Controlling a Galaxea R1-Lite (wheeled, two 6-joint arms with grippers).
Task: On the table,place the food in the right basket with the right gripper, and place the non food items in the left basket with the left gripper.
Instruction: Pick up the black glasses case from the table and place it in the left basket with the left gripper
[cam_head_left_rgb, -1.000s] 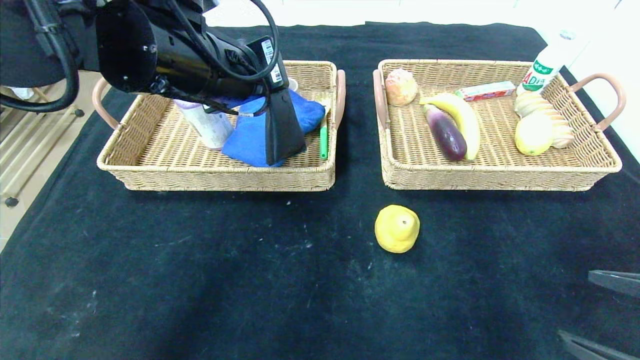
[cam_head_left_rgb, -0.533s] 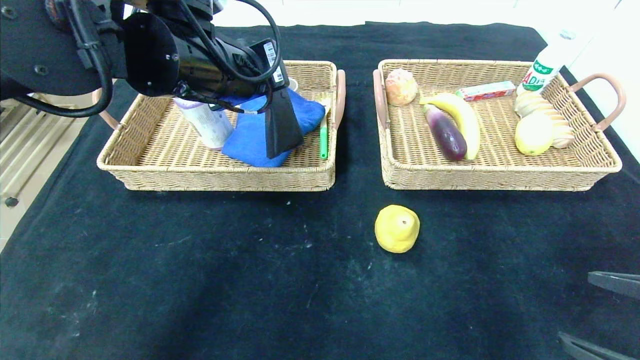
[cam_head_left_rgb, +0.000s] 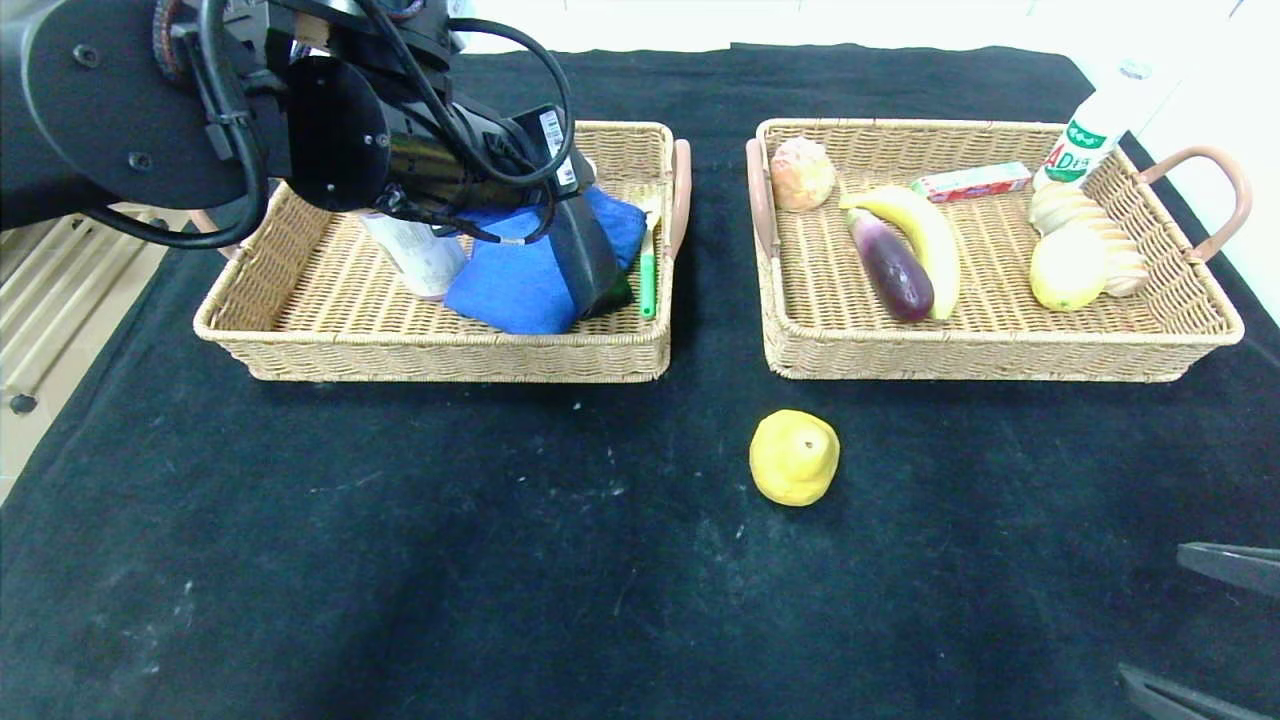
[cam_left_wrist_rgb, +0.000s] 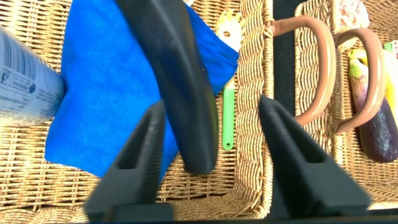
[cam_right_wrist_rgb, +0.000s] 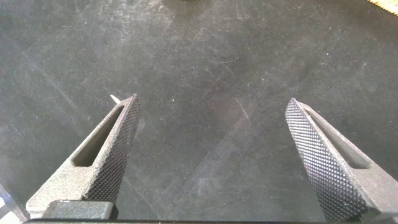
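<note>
— So, starting at the left of the head frame, where was the left claw?

— In the upper left, over the left basket. Its fingers were spread wide in the wrist view and gripped nothing. A long black object lay between them, resting on the blue cloth.

— What else sat in that basket?

— A white bottle stood just left of the cloth, partly hidden by the arm. A green-handled utensil lay along the basket's right wall, just beside the cloth.

— And lower down, toward the middle?

— A yellow fruit, pear-like, sat alone on the black tabletop, just below the gap between the baskets and a little to the right of it, apart from both.

— Then the right basket?

— In the upper right. From its left side it held a round peeled fruit, an eggplant touching a banana, a small flat box near the far wall, then a yellow fruit touching a ribbed pale item. A white drink bottle stood in the far right corner.

— And the right claw?

— At the lower right edge of the head frame, low over bare tabletop. Its fingers were wide apart with nothing between them.
</note>
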